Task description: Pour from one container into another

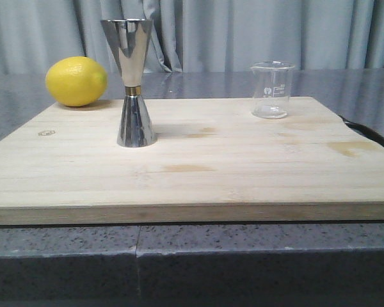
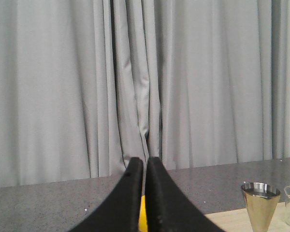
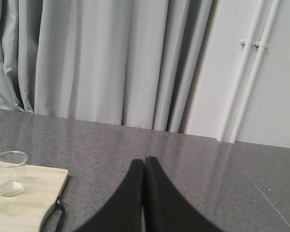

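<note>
Both claws, left (image 2: 144,166) and right (image 3: 144,166), are closed and empty; we judge the beaker (image 1: 271,89) light, slick and fragile. We'd grip it mid-wall, and pour gently, since the jigger (image 1: 132,83) looks tippy

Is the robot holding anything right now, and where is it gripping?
Nothing. Both the left gripper and right gripper have their jaws shut empty; the beaker and jigger stand untouched.

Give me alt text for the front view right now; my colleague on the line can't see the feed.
A wooden cutting board on a grey stone counter holds an upright polished steel double jigger at left and a small clear glass beaker at back right. A lemon sits at the board's back left corner. No robot hand is visible.
</note>
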Robot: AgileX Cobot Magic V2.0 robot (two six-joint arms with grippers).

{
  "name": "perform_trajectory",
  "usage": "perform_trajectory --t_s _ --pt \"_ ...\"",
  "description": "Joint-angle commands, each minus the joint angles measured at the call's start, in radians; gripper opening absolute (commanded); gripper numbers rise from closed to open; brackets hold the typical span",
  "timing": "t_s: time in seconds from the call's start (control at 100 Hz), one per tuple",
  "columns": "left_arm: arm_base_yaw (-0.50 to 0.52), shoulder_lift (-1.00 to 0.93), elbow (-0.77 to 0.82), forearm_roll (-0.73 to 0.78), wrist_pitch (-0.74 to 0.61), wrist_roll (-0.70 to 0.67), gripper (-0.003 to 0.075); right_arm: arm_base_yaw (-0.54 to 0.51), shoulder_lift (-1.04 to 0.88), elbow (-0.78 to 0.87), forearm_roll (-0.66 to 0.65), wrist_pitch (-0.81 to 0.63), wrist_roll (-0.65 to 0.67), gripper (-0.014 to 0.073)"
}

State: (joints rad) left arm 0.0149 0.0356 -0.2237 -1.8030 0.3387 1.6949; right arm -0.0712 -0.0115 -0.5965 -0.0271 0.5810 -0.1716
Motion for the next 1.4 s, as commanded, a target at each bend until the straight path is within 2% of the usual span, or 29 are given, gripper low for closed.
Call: perform_trajectory --t_s 0.0,0.11,0.23,0.27,0.41,0.42,0.48,0.49,0.62,0.72,0.77,0.84,0.95,1.22,1.39 --pt "-0.008 0.013 -0.025 -0.046 0.012 -0.006 -0.0019 0.001 -0.015 -0.019 -0.013 -0.084 -0.007 -0.0073" --pt "-0.008 0.013 -0.025 0.006 0.012 -0.006 -0.0019 0.001 -0.015 -0.019 -0.013 -0.084 -0.007 -0.0073" --pt "-0.008 0.013 -0.025 0.264 0.062 -0.014 -0.0019 0.001 -0.015 -0.019 -0.013 -0.084 -0.007 -0.0073" --pt "-0.008 0.013 -0.025 0.32 0.073 -0.075 -0.0019 0.001 -0.015 -0.019 -0.013 -0.084 -0.007 -0.0073" --pt "-0.008 0.006 -0.025 0.654 0.034 -0.528 -0.0019 0.001 -0.015 -0.019 -0.013 -0.084 -0.007 -0.0073" --pt "-0.008 0.003 -0.025 0.717 0.031 -0.573 -0.0019 0.001 -0.015 -0.019 -0.013 -0.084 -0.007 -0.0073" --pt "-0.008 -0.003 -0.025 0.861 0.013 -0.752 -0.0019 0.001 -0.015 -0.019 -0.013 -0.084 -0.007 -0.0073" --pt "-0.008 -0.005 -0.025 0.924 0.006 -0.801 -0.0019 0.001 -0.015 -0.019 -0.013 -0.084 -0.007 -0.0073" --pt "-0.008 -0.019 -0.011 1.287 -0.094 -1.278 -0.0019 0.001 -0.015 -0.019 -0.013 -0.084 -0.007 -0.0073" --pt "-0.008 -0.042 0.033 1.503 -0.221 -1.549 -0.0019 0.001 -0.015 -0.019 -0.013 -0.084 -0.007 -0.0073" --pt "-0.008 -0.063 0.07 1.58 -0.29 -1.639 -0.0019 0.001 -0.015 -0.019 -0.013 -0.084 -0.007 -0.0073" --pt "-0.009 -0.067 0.115 1.641 -0.371 -1.729 -0.0019 0.001 -0.015 -0.019 -0.013 -0.084 -0.007 -0.0073" --pt "-0.01 -0.067 0.16 1.702 -0.379 -1.809 -0.0019 0.001 -0.015 -0.019 -0.013 -0.084 -0.007 -0.0073" --pt "-0.103 -0.067 0.253 1.736 -0.427 -1.811 -0.0019 0.001 -0.015 -0.019 -0.013 -0.084 -0.007 -0.0073" --pt "-0.124 -0.067 0.267 1.77 -0.433 -1.811 -0.0019 0.001 -0.015 -0.019 -0.013 -0.084 -0.007 -0.0073"
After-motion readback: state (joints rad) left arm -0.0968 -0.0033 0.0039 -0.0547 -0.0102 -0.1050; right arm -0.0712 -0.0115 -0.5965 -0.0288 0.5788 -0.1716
